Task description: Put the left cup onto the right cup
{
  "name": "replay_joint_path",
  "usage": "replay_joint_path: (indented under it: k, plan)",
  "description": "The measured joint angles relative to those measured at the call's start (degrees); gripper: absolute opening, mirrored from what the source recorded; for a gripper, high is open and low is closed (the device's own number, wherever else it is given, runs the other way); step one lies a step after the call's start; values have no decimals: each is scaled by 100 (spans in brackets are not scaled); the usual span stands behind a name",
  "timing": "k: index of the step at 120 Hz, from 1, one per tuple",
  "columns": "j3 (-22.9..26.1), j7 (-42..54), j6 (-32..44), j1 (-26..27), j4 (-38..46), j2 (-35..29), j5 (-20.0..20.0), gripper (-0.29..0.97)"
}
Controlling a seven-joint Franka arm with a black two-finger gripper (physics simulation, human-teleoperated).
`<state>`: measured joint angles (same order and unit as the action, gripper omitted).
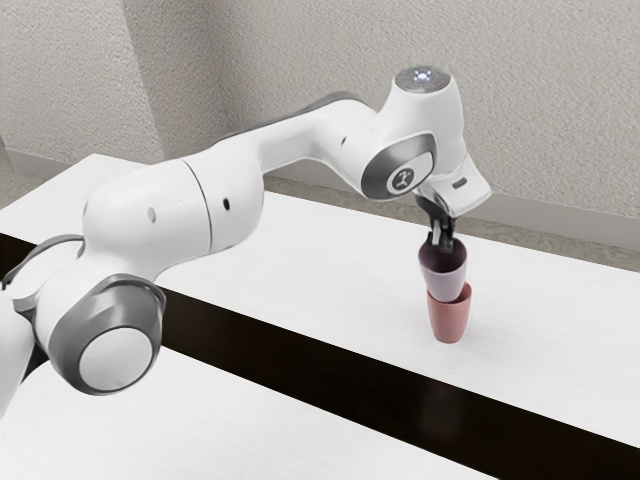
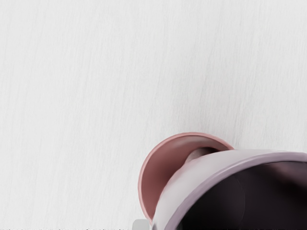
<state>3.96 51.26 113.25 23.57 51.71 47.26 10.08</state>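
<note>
A mauve cup [image 1: 444, 270] is held just above the mouth of a salmon-pink cup [image 1: 449, 317] that stands upright on the white table [image 1: 330, 260]. My gripper [image 1: 440, 240] reaches down onto the mauve cup's rim, its black fingers pinching the rim wall. In the wrist view the mauve cup [image 2: 225, 187] looms just under my hand, with its dark inside showing. The pink cup's rim [image 2: 163, 167] peeks out behind and below it, so the mauve cup is held off-centre above it.
A dark stripe [image 1: 330, 370] runs across the white table in front of the cups. A beige wall [image 1: 300, 70] stands behind the table. My arm comes in from the exterior view's left.
</note>
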Motion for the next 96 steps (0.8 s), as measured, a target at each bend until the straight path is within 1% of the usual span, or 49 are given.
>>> replay_joint_path:
  k: [54,56,78,86,96]
  plan:
    - [7,-89,0,-121,9,134,-57,-10]
    - [7,-89,-1,-120,9,135,-60,-8]
    - [13,-57,-31,-115,9,132,-72,32]
    - [12,-40,-41,-115,9,121,-69,42]
    - [10,-18,-63,-115,9,100,-64,50]
